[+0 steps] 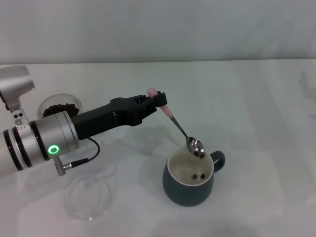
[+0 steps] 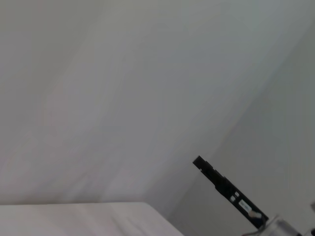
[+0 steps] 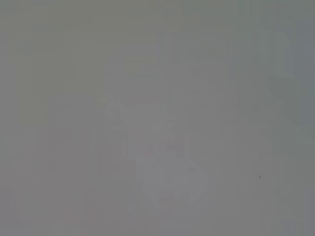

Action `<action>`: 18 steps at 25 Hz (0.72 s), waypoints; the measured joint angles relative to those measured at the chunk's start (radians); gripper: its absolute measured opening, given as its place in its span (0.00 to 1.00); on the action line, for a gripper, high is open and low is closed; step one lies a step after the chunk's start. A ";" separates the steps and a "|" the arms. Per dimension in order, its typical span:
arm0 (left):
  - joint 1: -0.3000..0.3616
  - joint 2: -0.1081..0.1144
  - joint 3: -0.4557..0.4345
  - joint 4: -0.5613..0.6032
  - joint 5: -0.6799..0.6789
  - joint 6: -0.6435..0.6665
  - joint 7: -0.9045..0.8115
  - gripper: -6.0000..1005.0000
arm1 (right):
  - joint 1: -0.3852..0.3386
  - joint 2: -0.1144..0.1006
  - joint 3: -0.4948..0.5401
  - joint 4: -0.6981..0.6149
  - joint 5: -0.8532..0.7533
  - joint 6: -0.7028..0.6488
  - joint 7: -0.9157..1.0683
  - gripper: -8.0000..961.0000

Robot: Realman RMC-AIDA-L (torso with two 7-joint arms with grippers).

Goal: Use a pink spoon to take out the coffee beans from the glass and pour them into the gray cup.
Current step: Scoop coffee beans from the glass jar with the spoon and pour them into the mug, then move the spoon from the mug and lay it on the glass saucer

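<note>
In the head view my left gripper (image 1: 157,100) is shut on the pink spoon (image 1: 178,126), held by the top of its pink handle. The spoon slants down to the right, and its metal bowl hangs tilted just above the rim of the gray cup (image 1: 190,178). Dark coffee beans (image 1: 199,152) cling to the spoon's bowl, and two more lie on the cup's cream bottom. The glass (image 1: 60,108), with a heap of beans inside, stands at the far left behind my left arm, partly hidden by it. The left wrist view shows my black right gripper against the wall. My right gripper is out of the head view.
A flat round clear glass dish (image 1: 88,198) lies on the white table near the front left, below my left forearm. A thin cable (image 1: 84,158) hangs from the arm above it. The table's far edge meets a pale wall.
</note>
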 joint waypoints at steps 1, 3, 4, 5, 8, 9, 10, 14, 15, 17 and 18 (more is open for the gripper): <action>-0.001 0.001 0.003 0.001 0.003 0.000 0.009 0.14 | 0.000 0.000 0.000 0.000 0.000 0.000 0.000 0.76; -0.002 0.001 0.005 0.002 0.013 -0.001 0.022 0.14 | 0.000 0.000 0.001 0.001 0.000 0.000 0.002 0.76; -0.003 0.001 0.005 0.003 0.020 -0.001 0.028 0.14 | 0.000 0.000 0.001 0.001 0.001 0.000 0.003 0.76; -0.005 0.001 0.007 0.006 0.033 -0.002 0.035 0.14 | 0.000 0.001 0.001 0.001 0.001 0.000 0.005 0.76; -0.013 0.000 0.009 0.022 0.067 -0.001 0.065 0.14 | 0.000 0.001 0.001 0.002 0.002 0.000 0.006 0.76; -0.014 0.000 0.010 0.031 0.078 -0.001 0.079 0.14 | 0.000 0.001 0.001 0.002 0.003 0.000 0.006 0.76; -0.014 0.000 0.010 0.033 0.079 0.000 0.083 0.14 | 0.000 0.001 0.001 0.002 0.003 0.000 0.007 0.76; -0.014 0.002 0.004 0.042 0.070 0.002 0.112 0.14 | 0.002 0.002 0.001 0.004 0.003 0.000 0.008 0.76; -0.012 0.003 -0.001 0.042 0.055 0.011 0.111 0.14 | 0.003 0.002 0.001 0.004 0.003 0.001 0.008 0.76; -0.006 0.007 -0.012 0.042 0.022 0.038 0.105 0.14 | 0.004 0.002 0.002 0.005 0.003 0.003 0.009 0.76; 0.002 0.008 -0.028 0.042 0.001 0.065 0.095 0.14 | 0.004 0.002 0.002 0.007 0.003 0.004 0.009 0.76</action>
